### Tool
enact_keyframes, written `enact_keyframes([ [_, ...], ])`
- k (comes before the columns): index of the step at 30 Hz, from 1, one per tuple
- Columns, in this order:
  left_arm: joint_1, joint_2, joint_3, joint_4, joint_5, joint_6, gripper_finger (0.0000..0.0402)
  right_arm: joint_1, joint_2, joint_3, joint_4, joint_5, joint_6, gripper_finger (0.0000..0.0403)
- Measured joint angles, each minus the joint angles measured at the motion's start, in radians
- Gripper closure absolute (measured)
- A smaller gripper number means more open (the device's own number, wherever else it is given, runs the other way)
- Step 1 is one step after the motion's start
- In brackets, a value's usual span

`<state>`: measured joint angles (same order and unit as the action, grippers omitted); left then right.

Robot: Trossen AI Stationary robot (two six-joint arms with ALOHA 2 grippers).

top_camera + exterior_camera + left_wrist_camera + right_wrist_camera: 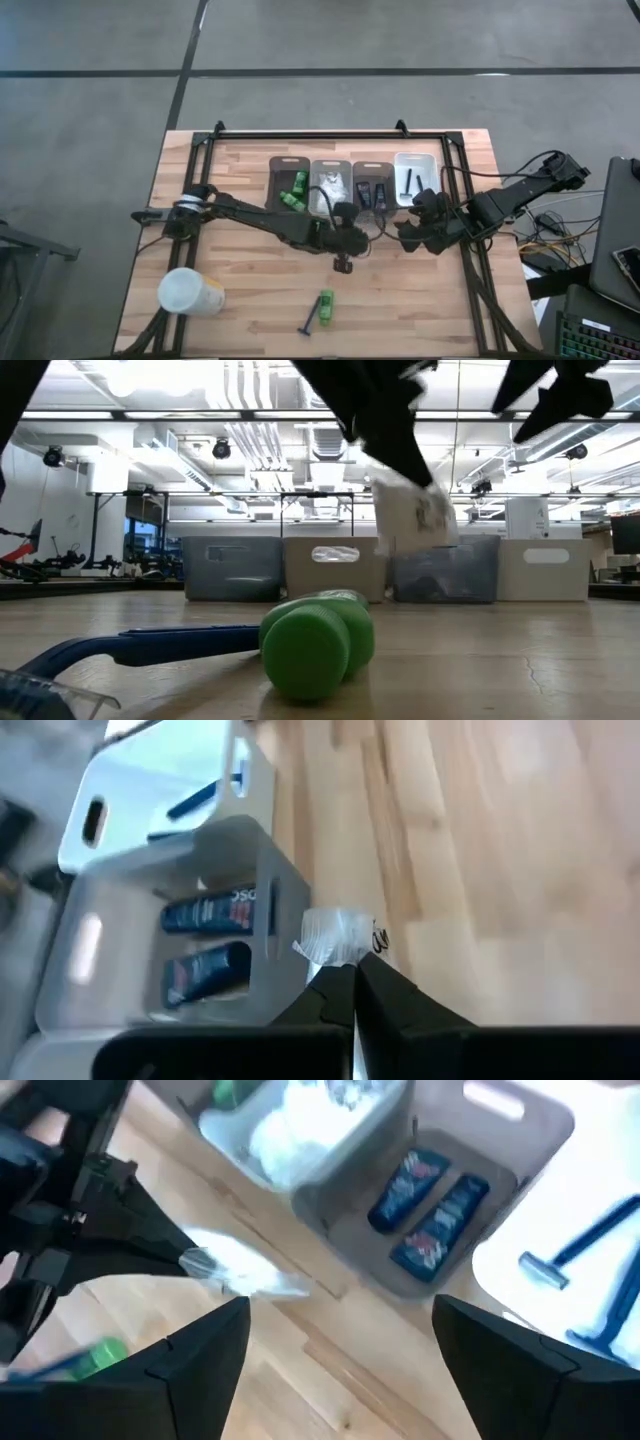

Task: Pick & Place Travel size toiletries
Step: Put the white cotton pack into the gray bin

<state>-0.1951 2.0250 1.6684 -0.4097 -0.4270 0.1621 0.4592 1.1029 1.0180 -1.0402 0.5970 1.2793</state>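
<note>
My left gripper [358, 238] is shut on a white crinkly packet [335, 935] in front of the bins, above the table. The packet also shows in the low view [415, 515] and in the right wrist view [245, 1278]. My right gripper [340, 1370] is open and empty, just to the right of the left one [412, 232]. A green bottle [325, 307] and a blue razor [308, 322] lie on the table near the front. Four bins stand in a row at the back: green bottles [293, 192], white packets [331, 183], black tubes [372, 192], two razors [410, 183]. My left gripper pinches one end of the white packet [338, 958] between its two fingertips [375, 988]. The fingers slant down toward the table's right side. The packet sticks out beyond the fingertips and hangs clear of the table [412, 535].
A large white cylinder with a yellowish base [190, 293] lies at the front left. A black frame [330, 133] runs along the table's far edge and down both sides. Bare wood lies between the bins and the front items.
</note>
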Motion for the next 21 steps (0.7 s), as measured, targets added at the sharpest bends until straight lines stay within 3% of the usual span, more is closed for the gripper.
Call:
enact_keyframes([
  [5,0.025,-0.093,-0.004,-0.051,-0.024,-0.233,0.0400,0.001,-0.016,0.049,0.005,0.073,-0.057,0.0082],
  [15,0.132,-0.318,-0.118,-0.016,-0.113,-0.483,0.0401,0.001,-0.056,0.095,-0.001,0.222,-0.137,0.0057],
  [18,0.190,-0.408,-0.214,0.080,-0.066,-0.533,0.0401,0.001,-0.066,0.082,-0.001,0.228,-0.131,0.0051],
  [21,0.274,-0.468,-0.353,0.230,0.088,-0.574,0.0401,0.001,-0.069,0.067,-0.001,0.228,-0.130,0.0049],
])
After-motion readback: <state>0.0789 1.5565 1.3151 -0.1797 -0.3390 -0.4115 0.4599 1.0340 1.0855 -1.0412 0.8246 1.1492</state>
